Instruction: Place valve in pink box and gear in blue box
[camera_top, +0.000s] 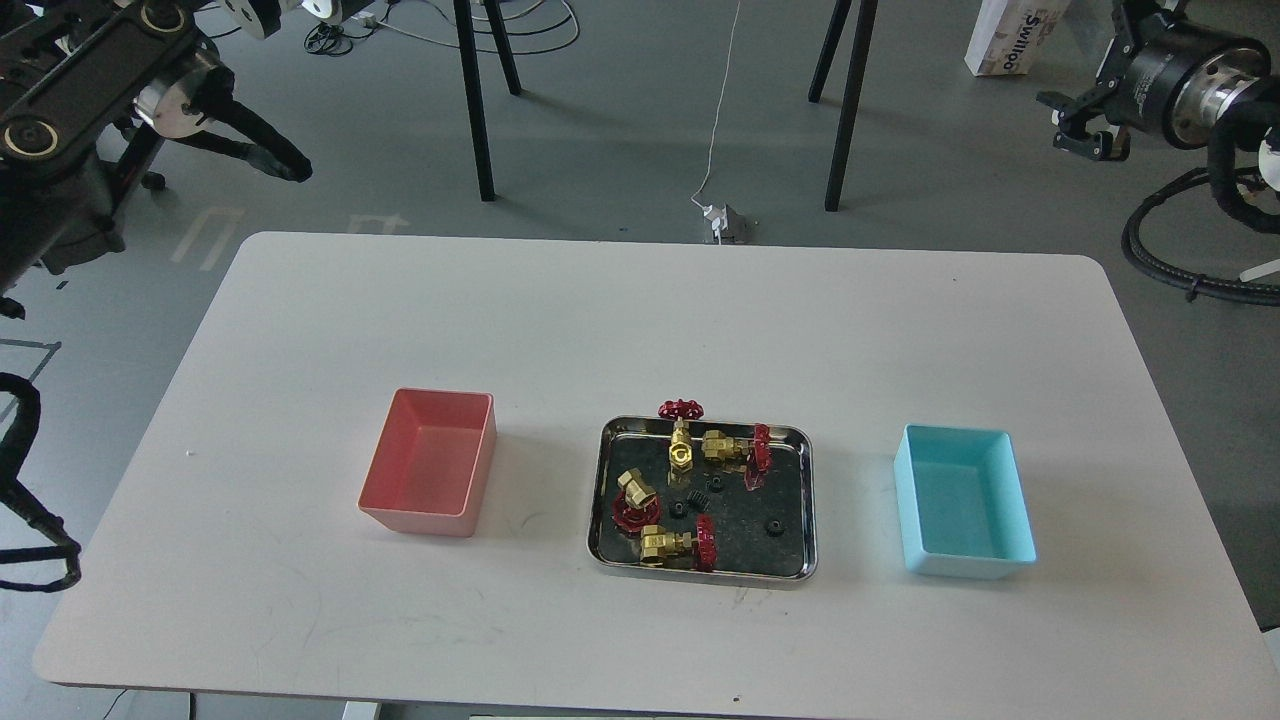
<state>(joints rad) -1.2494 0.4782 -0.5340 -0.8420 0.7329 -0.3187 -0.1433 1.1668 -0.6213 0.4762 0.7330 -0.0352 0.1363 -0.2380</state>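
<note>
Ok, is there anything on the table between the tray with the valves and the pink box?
Nothing visible. The table surface between the steel tray and the pink box is bare. The valves sit inside the tray, so each only has to be lifted over its low rim and moved left.

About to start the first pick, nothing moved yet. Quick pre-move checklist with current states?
1. Pink box looks empty and upright, left of the steel tray: ok.
2. Blue box looks empty and upright, right of the tray: ok.
3. Valves in the tray: four seen, one upended on its handle at the left, three lying on their sides: ok.
4. Gears reachable: small black ones, e.g., lie loose on the tray floor, some close to valves: ok, but tight.
5. Left gripper raised off the table at the far left; finger gap not readable: cannot tell.
6. Right gripper raised at the far right, seen small and dark: cannot tell.
</note>
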